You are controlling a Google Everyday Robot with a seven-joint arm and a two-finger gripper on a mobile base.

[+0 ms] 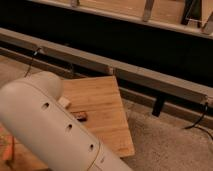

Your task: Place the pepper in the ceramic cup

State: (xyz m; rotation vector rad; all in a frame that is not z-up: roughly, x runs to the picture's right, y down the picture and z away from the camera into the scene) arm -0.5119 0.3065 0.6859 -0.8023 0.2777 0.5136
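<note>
My large cream arm link (50, 130) fills the lower left of the camera view and covers much of the left side of the wooden table (102, 107). The gripper is out of view, somewhere beyond the arm. The ceramic cup is hidden. A thin orange-red sliver (8, 150) shows at the left edge beside the arm; it may be the pepper, but I cannot tell.
A small dark object (81, 117) and a pale little block (64, 102) lie on the table just past the arm. A long grey rail (145, 75) runs behind the table, with black cables (197, 120) at the right. Speckled floor (170, 145) lies to the right of the table.
</note>
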